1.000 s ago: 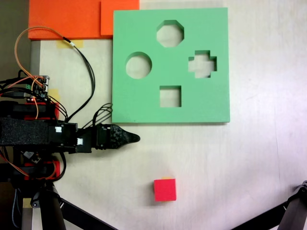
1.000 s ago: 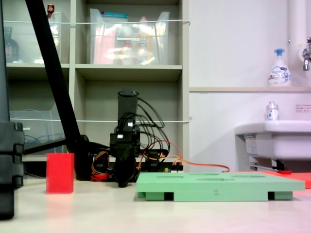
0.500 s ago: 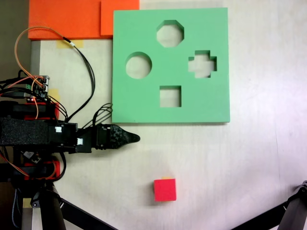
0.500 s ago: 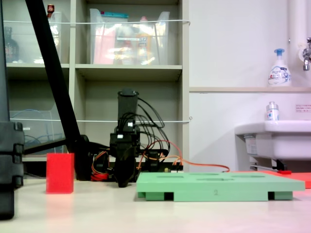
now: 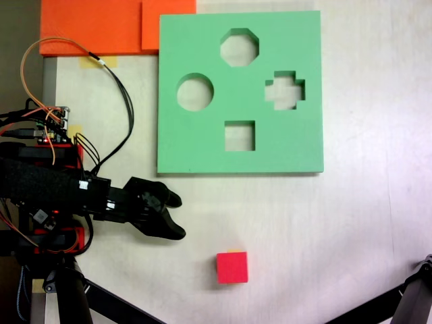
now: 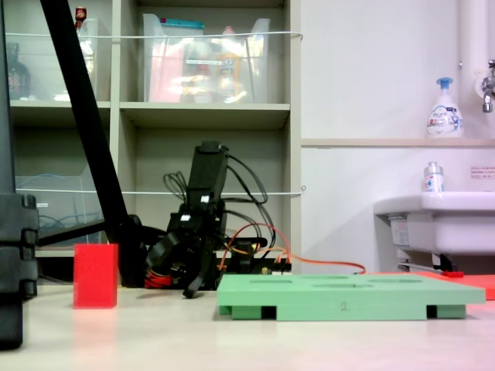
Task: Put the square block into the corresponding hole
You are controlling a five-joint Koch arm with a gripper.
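Note:
The square block (image 5: 232, 267), a small red cube, rests on the pale table near the bottom centre of a fixed view from above, and at the left (image 6: 96, 276) in the low side view. The green foam board (image 5: 290, 145) lies flat higher up, with the square hole (image 5: 239, 136) near its lower middle. From the side the board (image 6: 348, 297) shows as a low slab. My gripper (image 5: 179, 216) reaches in from the left with its black jaws spread open and nothing between them. It is left of and above the block and below the board's corner. From the side the gripper (image 6: 172, 272) hangs low between block and board.
Round, octagonal and cross-shaped cut-outs share the board. Orange foam sheets (image 5: 101, 27) lie at the top left. Black tripod legs (image 5: 101, 300) cross the bottom left and the bottom right corner (image 5: 413, 297). Cables loop beside the arm base. A shelf and a sink (image 6: 433, 220) stand behind.
The gripper has turned, its jaws still part open. The arm has swung down the overhead view toward the red block, and leftward with a tilt in the side view.

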